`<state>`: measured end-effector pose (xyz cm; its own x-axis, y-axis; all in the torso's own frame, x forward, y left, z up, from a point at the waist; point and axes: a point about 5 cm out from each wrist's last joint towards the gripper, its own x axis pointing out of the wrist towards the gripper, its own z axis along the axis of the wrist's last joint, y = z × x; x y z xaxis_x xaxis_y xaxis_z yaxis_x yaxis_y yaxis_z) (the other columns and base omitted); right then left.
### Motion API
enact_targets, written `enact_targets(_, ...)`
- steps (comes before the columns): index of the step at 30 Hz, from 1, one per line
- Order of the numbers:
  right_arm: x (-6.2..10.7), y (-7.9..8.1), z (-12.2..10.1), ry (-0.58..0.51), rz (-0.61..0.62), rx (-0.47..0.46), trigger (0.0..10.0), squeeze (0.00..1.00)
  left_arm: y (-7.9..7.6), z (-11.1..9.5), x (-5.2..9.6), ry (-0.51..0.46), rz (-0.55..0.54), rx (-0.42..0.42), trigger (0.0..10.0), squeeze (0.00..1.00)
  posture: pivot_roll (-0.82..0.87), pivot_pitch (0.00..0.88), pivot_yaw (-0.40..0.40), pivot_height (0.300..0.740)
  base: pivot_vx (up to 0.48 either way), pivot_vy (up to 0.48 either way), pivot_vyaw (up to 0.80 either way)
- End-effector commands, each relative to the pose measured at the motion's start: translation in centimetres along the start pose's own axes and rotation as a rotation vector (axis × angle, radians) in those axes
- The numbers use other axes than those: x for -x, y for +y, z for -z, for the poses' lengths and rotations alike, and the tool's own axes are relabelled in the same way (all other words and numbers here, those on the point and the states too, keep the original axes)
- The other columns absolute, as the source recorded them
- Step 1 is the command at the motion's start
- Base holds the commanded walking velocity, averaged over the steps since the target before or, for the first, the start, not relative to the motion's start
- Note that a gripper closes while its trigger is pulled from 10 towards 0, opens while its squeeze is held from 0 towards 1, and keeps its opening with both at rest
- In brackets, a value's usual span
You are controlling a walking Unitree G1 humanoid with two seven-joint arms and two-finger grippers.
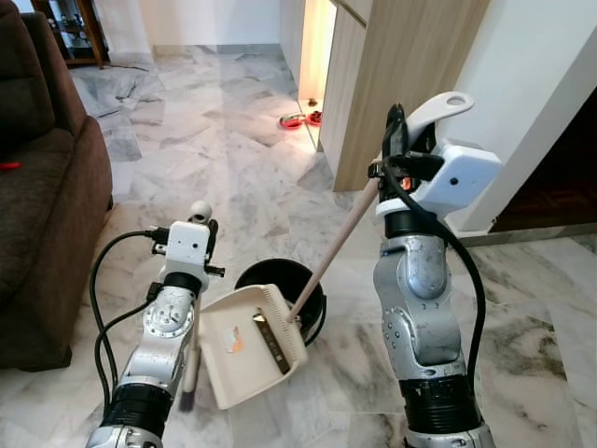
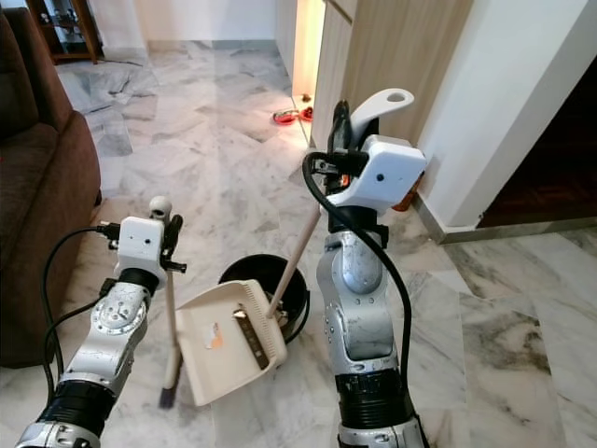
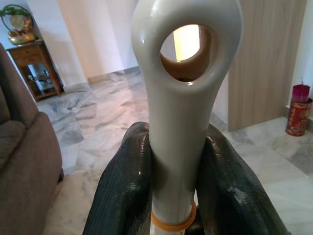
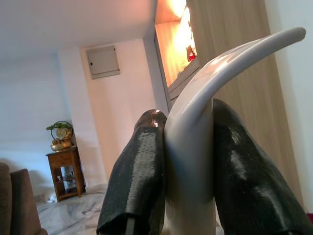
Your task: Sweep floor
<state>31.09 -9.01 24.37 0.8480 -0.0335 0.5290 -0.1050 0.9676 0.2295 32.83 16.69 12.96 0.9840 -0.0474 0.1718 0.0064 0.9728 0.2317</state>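
Left pincer (image 3: 171,191): closed on the grey looped top of the broom handle (image 3: 183,98), black fingers (image 3: 122,191) pressed on both sides; sits low at near left.
Broom (image 2: 171,345): held upright by the left arm, its dark bristle end down on the marble floor (image 1: 215,140) just left of the dustpan.
Right pincer (image 4: 188,161): clamped around the curved grey grip of the dustpan's handle (image 4: 230,63); raised high at near right, in front of the wooden cabinet (image 1: 410,75).
Dustpan (image 1: 250,345): cream, long wooden pole (image 1: 338,245) slanting up to the right pincer; tray tilted, its far edge over the rim of the bin.
Bin (image 1: 278,280): round, black, on the floor between the two arms, partly hidden by the dustpan.
Surroundings: brown sofa (image 1: 47,187) at left; small red items (image 1: 300,119) on the floor far off by the lit cabinet gap.
Step in hand: judged as emptying, the pan poised at the bin; a small orange bit of debris lies in the tray.
Next move calls for: tipping the tray steeper over the bin's mouth by turning the pole, while the broom stays clear, so nothing spills onto the floor beside it.
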Motion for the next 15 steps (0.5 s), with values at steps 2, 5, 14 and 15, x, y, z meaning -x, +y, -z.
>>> enact_targets(2, -0.57, 0.69, -0.87, -0.036, -0.003, -0.043, 10.0, 0.0, 0.25, -1.46, -0.56, -0.053, -0.006, -0.009, 10.0, 0.0, 0.16, 0.053, -0.04, 0.74, 0.0, 0.48, 0.0)
enact_targets(5, -0.57, 0.71, -0.87, -0.036, -0.003, -0.045, 10.0, 0.0, 0.29, -1.45, -0.56, -0.051, -0.008, -0.015, 10.0, 0.0, 0.16, 0.054, -0.04, 0.74, 0.0, 0.48, 0.0)
enact_targets(14, -0.58, 0.73, -0.76, -0.03, -0.007, -0.045, 10.0, 0.0, -0.03, -1.49, -0.51, -0.055, 0.015, -0.033, 10.0, 0.0, 0.16, 0.049, -0.039, 0.74, 0.0, 0.215, 0.0)
enact_targets(15, -0.57, 0.72, -0.75, -0.029, -0.006, -0.044, 10.0, 0.0, -0.11, -1.51, -0.5, -0.055, 0.021, -0.033, 10.0, 0.0, 0.16, 0.048, -0.038, 0.74, 0.0, 0.0, 0.0)
